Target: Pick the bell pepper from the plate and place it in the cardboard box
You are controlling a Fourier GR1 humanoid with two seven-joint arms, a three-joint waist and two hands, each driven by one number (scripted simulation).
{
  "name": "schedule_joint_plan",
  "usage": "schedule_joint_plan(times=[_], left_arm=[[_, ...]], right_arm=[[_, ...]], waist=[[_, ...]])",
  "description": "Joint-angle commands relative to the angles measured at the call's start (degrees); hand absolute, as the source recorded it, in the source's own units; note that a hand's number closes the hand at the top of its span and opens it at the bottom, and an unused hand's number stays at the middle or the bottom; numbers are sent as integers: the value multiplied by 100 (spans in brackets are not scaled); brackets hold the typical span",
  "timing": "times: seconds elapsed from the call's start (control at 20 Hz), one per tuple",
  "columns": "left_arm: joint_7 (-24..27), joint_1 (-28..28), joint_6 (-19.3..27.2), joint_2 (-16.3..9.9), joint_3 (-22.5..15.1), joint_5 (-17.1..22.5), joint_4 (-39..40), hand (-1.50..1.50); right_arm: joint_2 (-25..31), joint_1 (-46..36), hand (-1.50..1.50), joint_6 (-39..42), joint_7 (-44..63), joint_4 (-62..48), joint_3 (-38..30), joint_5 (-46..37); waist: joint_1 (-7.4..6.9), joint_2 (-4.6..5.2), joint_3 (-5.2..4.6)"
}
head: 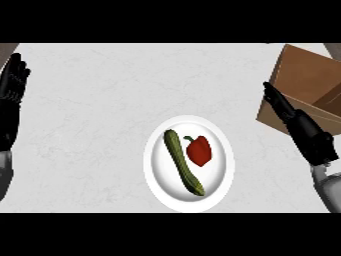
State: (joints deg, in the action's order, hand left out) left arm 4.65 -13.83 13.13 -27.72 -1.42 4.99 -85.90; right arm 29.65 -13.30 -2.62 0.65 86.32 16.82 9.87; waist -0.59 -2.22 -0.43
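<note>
Right hand (306, 131) is holding its straight black fingers (275, 98) open and empty beside the brown cardboard box (328, 85). Red bell pepper (199, 151) is lying on the white oval plate (158, 180), next to a green cucumber (183, 162), ungrasped. Left hand (6, 95) is resting open at the bench (92, 100) edge.

A round white ceramic plate (188, 200) sits on the pale marbled counter (106, 100) just in front of me, near the middle. On it lie two things side by side — a long green cucumber (182, 161) to the left, a small red bell pepper (199, 151) to its right, apart. The open brown cardboard box (317, 90) stands at the far right, well apart from the plate. My right hand (300, 126) overlaps the box's near left wall; my left hand (4, 100) rests at the left edge.
</note>
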Motion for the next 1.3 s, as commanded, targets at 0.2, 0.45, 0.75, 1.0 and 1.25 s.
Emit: schedule_joint_plan(times=[0.2, 0.45, 0.75, 1.0, 1.25], left_arm=[[91, -134, -809, 52, -769, -127, -168, 0], [89, -61, -1338, 252, -1086, -36, 53, 0], [117, -38, -1439, 260, -998, -52, 29, 0], [313, 253, -1424, 342, -1011, -187, 58, 0], [-6, -3, -1547, 229, -871, -89, -47, 0]], right_arm=[[191, -1599, -150, 631, 48, 1137, -906, 918], [796, -1628, -150, 1275, -780, 33, -852, -7], [862, -1697, -150, 1343, -2119, 56, -193, -1437], [1245, -2056, -150, 1870, -1588, 574, 141, -1929], [1430, -2294, -150, 2416, -899, 832, 1040, -2890]], waist=[[80, 202, 42], [25, 253, 47], [-20, 243, 45], [24, 206, 36], [-16, 199, 33]])
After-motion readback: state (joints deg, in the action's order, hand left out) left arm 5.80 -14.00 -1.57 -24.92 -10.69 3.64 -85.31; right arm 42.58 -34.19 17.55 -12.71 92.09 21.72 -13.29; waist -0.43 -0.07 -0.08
